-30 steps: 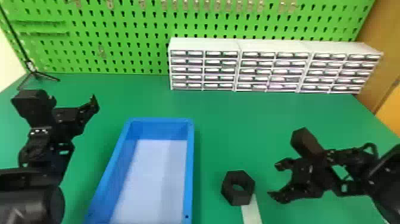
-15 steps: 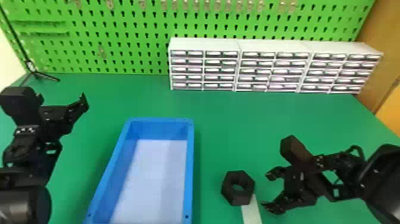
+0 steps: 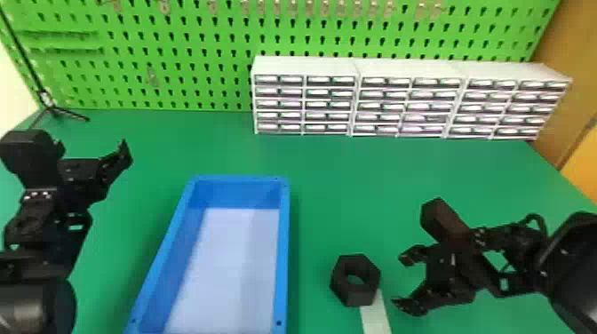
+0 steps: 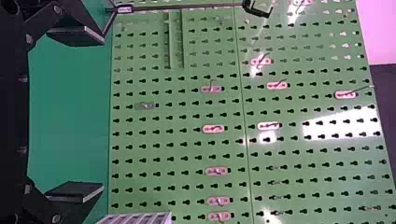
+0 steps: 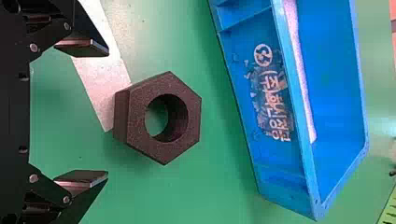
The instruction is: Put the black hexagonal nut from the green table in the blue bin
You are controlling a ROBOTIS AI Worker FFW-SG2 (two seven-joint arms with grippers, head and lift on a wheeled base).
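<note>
On the green table (image 3: 337, 191), the black hexagonal nut (image 3: 348, 291) lies right of the blue bin (image 3: 284, 248), partly over a pale strip. My right gripper (image 3: 399, 282) is open just to the right of the nut, not touching it. In the right wrist view the nut (image 5: 133, 126) sits ahead of the open right gripper (image 5: 106, 112), with the blue bin (image 5: 243, 116) beyond it. My left gripper (image 3: 126, 153) is over the table's left side; in the left wrist view the left gripper (image 4: 102, 112) stands open with nothing between its fingers.
White drawer units (image 3: 306, 66) line the back of the table in front of a green pegboard (image 3: 200, 49). A thin black stand (image 3: 53, 109) is at the back left. The pale strip (image 3: 375, 315) runs from the nut toward the near edge.
My right gripper has moved left, closer to the nut, staying open. The left arm has shifted further left. The nut and bin have not moved.
</note>
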